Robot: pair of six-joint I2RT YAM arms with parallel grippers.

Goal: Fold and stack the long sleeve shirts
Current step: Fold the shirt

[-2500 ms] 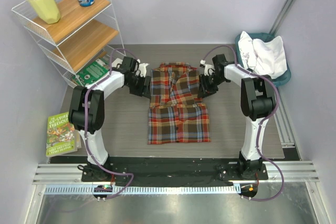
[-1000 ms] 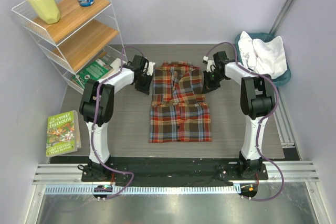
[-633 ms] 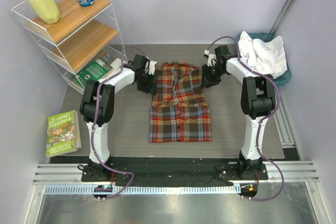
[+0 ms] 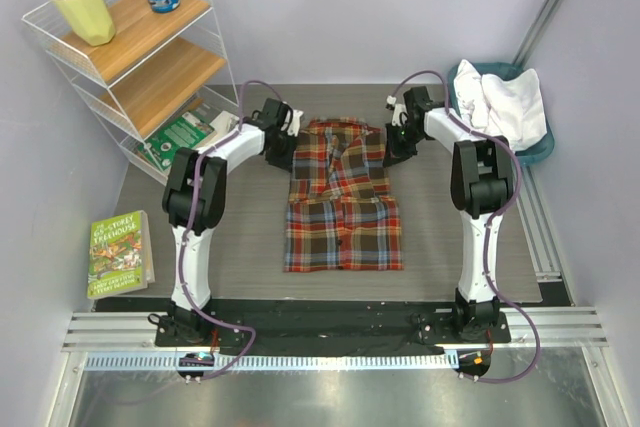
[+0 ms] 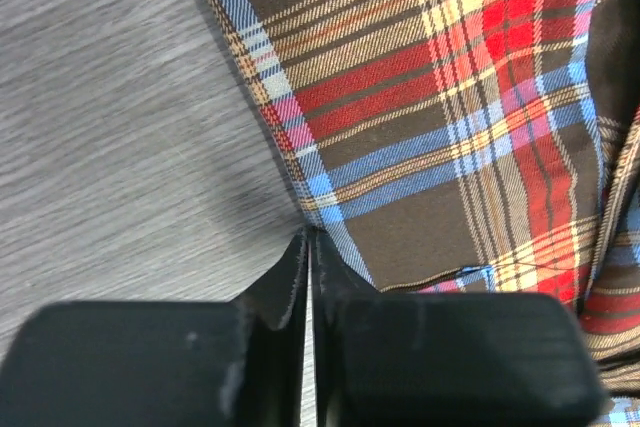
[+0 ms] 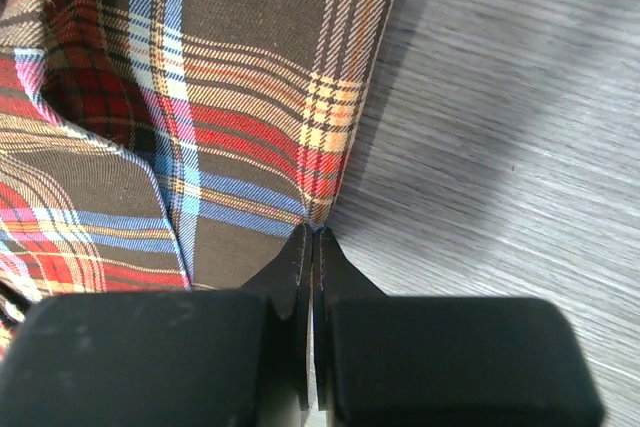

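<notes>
Plaid shirt (image 4: 340,197) lies flat on the desk (image 4: 230,237), left of the basket (image 4: 536,150). The white shirt (image 4: 505,102) is heaped in that basket. Left gripper (image 5: 308,235) and right gripper (image 6: 314,230) each have fingers pinched tight on a side edge of the plaid shirt, at its end level with the basket. The cloth looks soft, light and floppy. You'll likely need both edges held evenly, or it sags and slips.

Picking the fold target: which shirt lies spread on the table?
The plaid shirt, spread flat; the white shirt sits bunched in the teal basket.
</notes>
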